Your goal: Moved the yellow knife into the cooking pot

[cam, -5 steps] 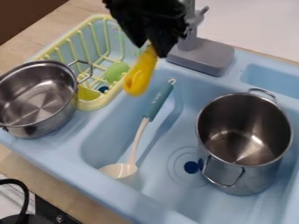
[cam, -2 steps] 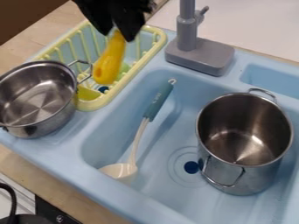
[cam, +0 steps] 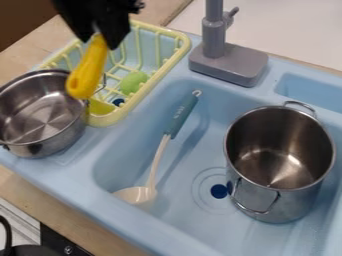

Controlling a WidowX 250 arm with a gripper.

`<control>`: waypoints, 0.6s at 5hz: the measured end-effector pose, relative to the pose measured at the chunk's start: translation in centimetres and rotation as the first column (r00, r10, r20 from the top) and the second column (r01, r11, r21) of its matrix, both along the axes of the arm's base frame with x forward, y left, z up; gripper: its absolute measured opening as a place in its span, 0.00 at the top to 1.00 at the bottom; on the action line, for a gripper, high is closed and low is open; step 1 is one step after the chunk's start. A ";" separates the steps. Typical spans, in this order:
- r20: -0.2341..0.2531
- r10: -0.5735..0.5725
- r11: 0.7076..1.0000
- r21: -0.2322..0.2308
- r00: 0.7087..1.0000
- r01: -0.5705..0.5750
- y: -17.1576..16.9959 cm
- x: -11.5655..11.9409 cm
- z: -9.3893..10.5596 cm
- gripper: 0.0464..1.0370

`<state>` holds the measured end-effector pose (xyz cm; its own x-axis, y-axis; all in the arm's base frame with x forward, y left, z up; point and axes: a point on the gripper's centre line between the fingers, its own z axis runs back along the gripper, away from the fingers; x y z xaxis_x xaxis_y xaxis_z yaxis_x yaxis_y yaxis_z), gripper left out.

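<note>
Upper left of frame: black fingers grip a yellow knife, apparently above the edge of the leftmost pot; centre it well before lowering.

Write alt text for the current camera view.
A black gripper holds a yellow knife by the rim of a shallow metal pot, left of a blue sink holding a ladle and a tall metal pot.
</note>
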<state>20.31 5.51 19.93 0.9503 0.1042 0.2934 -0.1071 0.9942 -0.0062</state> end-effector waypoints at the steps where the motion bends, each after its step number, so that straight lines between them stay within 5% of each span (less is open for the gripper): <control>1: -0.004 0.036 0.999 0.026 0.999 -0.036 1.6 -0.6 -0.3 0.58; 3: -0.007 0.092 0.994 0.057 0.996 -0.091 3.5 -1.9 -1.8 0.58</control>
<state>18.40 8.96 18.17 0.9404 0.1745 0.2920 -0.1977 0.9789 0.0518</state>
